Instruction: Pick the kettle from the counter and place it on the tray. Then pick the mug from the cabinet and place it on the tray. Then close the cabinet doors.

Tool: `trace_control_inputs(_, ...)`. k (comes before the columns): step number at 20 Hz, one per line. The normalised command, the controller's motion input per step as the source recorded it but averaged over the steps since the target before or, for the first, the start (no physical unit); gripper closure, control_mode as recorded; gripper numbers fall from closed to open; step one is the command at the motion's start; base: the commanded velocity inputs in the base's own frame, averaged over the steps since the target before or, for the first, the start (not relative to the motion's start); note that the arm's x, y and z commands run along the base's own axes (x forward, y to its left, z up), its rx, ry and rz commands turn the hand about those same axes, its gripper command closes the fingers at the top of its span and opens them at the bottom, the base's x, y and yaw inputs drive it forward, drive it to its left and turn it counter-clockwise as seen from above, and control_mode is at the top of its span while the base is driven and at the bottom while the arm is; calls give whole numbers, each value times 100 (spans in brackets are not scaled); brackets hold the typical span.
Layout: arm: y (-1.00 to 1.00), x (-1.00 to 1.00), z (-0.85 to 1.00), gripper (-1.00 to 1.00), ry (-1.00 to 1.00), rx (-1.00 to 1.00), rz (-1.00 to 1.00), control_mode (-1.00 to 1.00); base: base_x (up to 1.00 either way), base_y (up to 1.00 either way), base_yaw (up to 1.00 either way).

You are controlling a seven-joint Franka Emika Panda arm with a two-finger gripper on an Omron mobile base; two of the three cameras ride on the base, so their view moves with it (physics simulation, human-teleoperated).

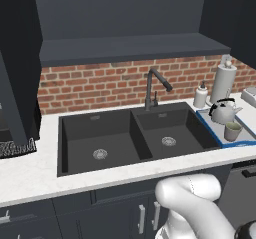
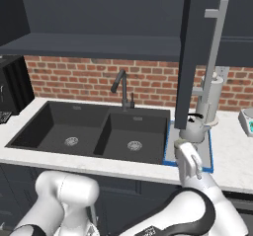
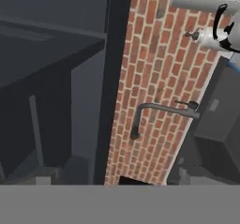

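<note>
Kettle (image 1: 222, 112) stands upright on the blue-rimmed tray (image 1: 205, 117), spout facing right; mug (image 1: 232, 131) sits just in front. Gripper fingers released.

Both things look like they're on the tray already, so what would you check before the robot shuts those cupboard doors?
1. Kettle on the tray: ok.
2. Mug on the tray, just in front of the kettle: ok.
3. Cabinet shelf bare where it shows: ok.
4. Right cabinet door closed: not ok, it swings out over the tray.
5. Hand free and open: ok.
6. Door's swing clears the paper-towel roll: cannot tell.
</note>
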Motion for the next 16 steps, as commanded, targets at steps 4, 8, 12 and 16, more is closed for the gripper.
trace_control_inputs(4, -44, 15, 21, -100, 0, 15, 0, -100, 0, 0, 0)
trace_control_inputs(8, -33, 8, 35, -100, 4, 10, -4, -100, 0, 0, 0)
trace_control_inputs(12, -25, 8, 30, -100, 11, 2, -9, -100, 0, 0, 0)
trace_control_inputs(16, -20, 7, 32, -100, 11, 3, -9, -100, 0, 0, 0)
